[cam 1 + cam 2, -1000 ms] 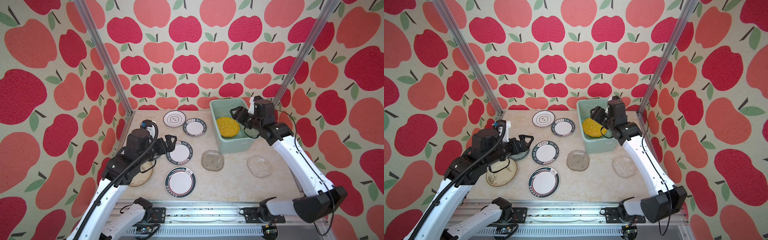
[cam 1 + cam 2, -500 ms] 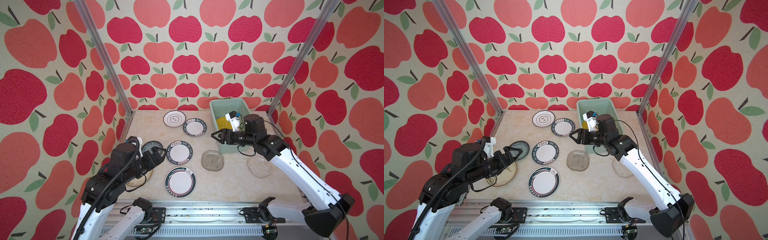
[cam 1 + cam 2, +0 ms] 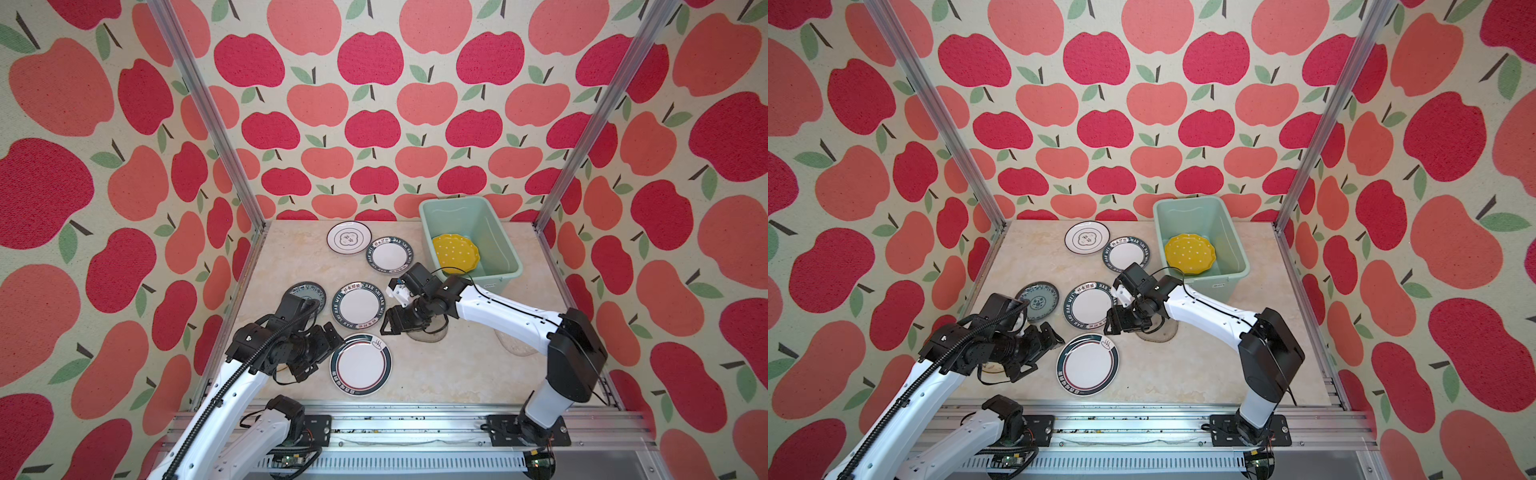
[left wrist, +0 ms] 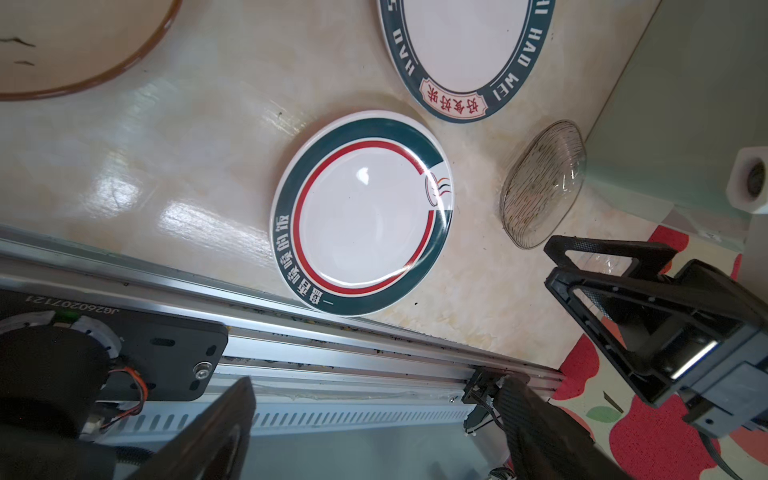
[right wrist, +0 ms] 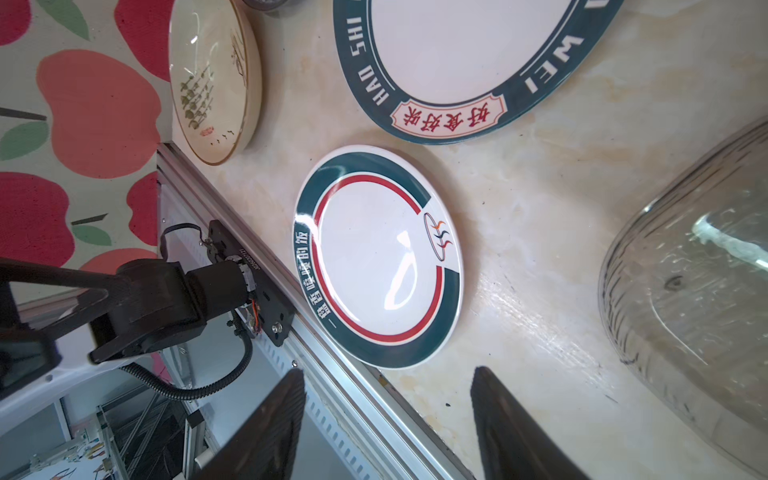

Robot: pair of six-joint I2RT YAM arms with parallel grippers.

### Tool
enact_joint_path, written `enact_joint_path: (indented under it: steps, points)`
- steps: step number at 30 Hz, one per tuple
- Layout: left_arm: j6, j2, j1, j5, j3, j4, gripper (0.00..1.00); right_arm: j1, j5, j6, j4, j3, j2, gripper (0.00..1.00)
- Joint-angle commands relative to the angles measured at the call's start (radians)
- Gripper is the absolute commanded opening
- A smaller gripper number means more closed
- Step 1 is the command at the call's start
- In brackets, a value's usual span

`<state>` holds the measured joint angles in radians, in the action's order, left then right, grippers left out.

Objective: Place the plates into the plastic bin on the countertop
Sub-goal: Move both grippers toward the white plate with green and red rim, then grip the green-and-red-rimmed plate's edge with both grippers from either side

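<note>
The mint-green plastic bin stands at the back right of the countertop and holds a yellow dotted plate. On the countertop lie a red-ringed plate, two lettered-rim plates, an emblem plate, a blue-patterned plate and a cream plate. My right gripper hangs open and empty over the left edge of a clear glass plate. My left gripper is open and empty beside the red-ringed plate.
A second clear glass plate lies partly under my right arm near the right rail. The aluminium front rail borders the countertop close to the red-ringed plate. Apple-patterned walls close in three sides.
My right gripper has swung from the bin forward and left, down over the clear glass plate. My left arm has dropped toward the front left, beside the red-ringed plate.
</note>
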<state>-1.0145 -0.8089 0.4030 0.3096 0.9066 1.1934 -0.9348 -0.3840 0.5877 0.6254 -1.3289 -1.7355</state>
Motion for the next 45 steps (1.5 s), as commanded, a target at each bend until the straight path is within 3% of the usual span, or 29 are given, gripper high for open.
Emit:
enact_joint_path:
  steps: [1,17,27,37,45]
  points:
    - [-0.081,0.0,-0.006,0.005,-0.067,-0.073,0.94,0.001,-0.024,0.003,0.043,-0.071,-0.097,0.66]
    - [-0.038,-0.172,-0.006,0.005,-0.201,-0.145,0.94,0.003,-0.127,0.033,0.073,-0.154,-0.353,0.61]
    - [-0.07,-0.224,-0.006,0.042,-0.265,-0.247,0.94,0.01,-0.148,0.039,0.065,-0.14,-0.367,0.44]
    - [-0.069,-0.316,-0.007,0.057,-0.279,-0.322,0.93,0.01,-0.156,0.04,0.062,-0.141,-0.372,0.44]
    - [-0.064,-0.341,-0.007,0.066,-0.288,-0.364,0.83,0.023,-0.197,0.059,-0.011,-0.091,-0.337,0.44]
